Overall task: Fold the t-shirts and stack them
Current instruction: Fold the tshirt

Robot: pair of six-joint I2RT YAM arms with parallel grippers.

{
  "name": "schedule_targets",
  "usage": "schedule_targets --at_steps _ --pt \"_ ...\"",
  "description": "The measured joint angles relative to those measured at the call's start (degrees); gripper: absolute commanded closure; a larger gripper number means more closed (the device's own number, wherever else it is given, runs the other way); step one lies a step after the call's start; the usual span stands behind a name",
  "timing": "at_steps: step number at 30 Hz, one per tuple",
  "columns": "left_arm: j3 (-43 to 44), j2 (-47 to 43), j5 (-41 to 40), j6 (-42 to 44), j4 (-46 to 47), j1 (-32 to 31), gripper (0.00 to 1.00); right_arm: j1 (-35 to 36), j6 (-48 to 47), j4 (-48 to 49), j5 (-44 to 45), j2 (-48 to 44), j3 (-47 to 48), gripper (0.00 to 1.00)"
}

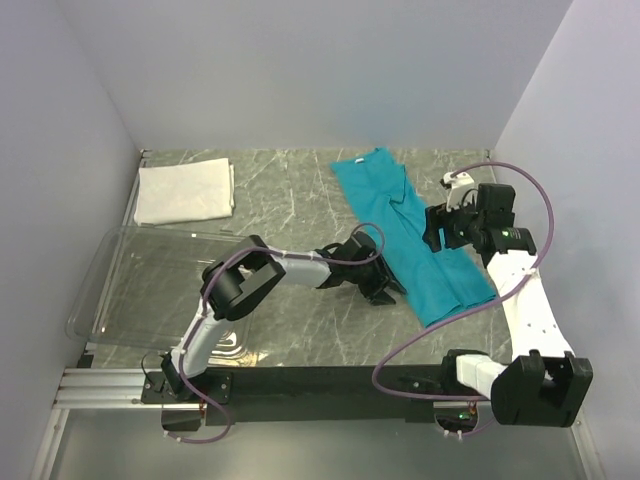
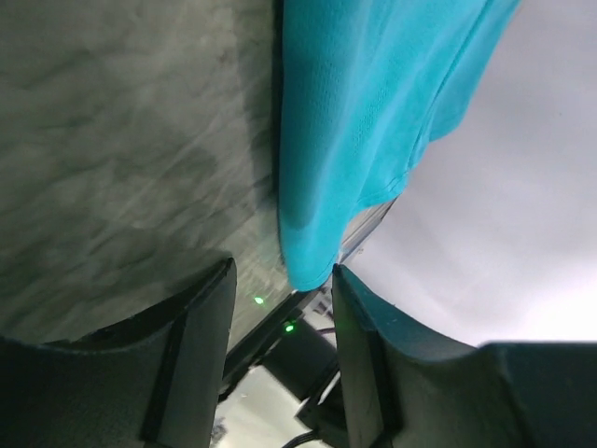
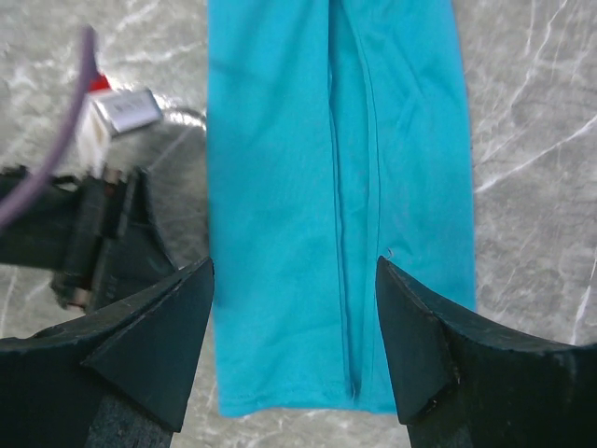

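Observation:
The teal-blue t-shirt (image 1: 415, 235) lies on the table as a long folded strip, running from the far middle toward the near right. The white t-shirt (image 1: 185, 192) rests as a folded rectangle at the far left. My left gripper (image 1: 385, 290) is low at the strip's left edge. In its wrist view it (image 2: 283, 273) is open, with a corner of the teal cloth (image 2: 373, 112) just ahead of the fingertips and not pinched. My right gripper (image 1: 440, 230) hovers above the strip, open, straddling the teal shirt (image 3: 280, 187) near its hem (image 3: 298, 403).
A clear plastic bin (image 1: 120, 290) sits at the near left, beside the left arm. The side walls stand close on both sides. The left arm's wrist (image 3: 93, 243), with a white plug and purple cable, shows just left of the strip in the right wrist view.

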Motion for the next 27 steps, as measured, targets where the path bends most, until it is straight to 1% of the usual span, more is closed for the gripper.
schedule_targets --at_steps 1,2,3,5,6,9,12,14,15,18,19,24,27 --pt "1.11 0.5 -0.13 -0.92 -1.05 -0.31 0.5 0.0 0.39 0.39 -0.13 -0.44 -0.09 0.23" --pt "1.99 1.03 -0.33 -1.64 -1.6 -0.57 0.55 0.0 0.83 0.76 -0.28 -0.92 -0.26 0.23" --pt "2.97 1.73 -0.48 -2.82 -2.19 -0.96 0.58 0.0 1.38 1.16 -0.5 -1.62 -0.61 0.23" --pt "3.89 2.4 -0.83 -4.7 -3.13 -1.29 0.59 0.0 1.97 1.53 -0.72 -2.54 -1.05 0.23" --pt "4.46 2.97 -0.68 -5.68 -3.43 -1.33 0.63 0.0 2.29 1.68 -0.76 -2.95 -1.27 0.23" --pt "6.78 4.63 -0.55 -7.65 -4.42 -1.46 0.68 0.0 2.97 2.01 -0.87 -4.39 -1.88 0.23" --pt "9.57 6.67 -0.37 -8.68 -4.94 -1.49 0.69 0.0 3.21 2.14 -0.85 -5.29 -1.9 0.23" --pt "11.89 7.91 -0.46 -8.7 -5.64 -1.46 0.73 0.0 3.34 2.14 -0.83 -5.53 -1.9 0.23" --pt "12.9 8.57 -0.61 -8.52 -6.08 -1.46 0.81 0.0 3.43 2.12 -0.83 -5.53 -1.9 0.23" --pt "14.56 9.55 -1.42 -7.78 -7.04 -1.42 0.96 0.0 3.63 2.05 -0.68 -5.53 -1.9 0.23" --pt "14.69 9.64 -1.51 -7.41 -7.19 -1.38 0.99 -0.02 3.65 2.05 -0.68 -5.53 -1.9 0.23" --pt "14.12 9.14 -0.57 -4.94 -7.5 -0.66 1.0 -0.24 3.76 1.84 -0.72 -5.22 -1.9 0.23" --pt "9.51 5.92 0.02 -1.05 -7.82 0.31 1.0 -0.37 3.56 1.62 -0.76 -4.61 -1.9 0.23"
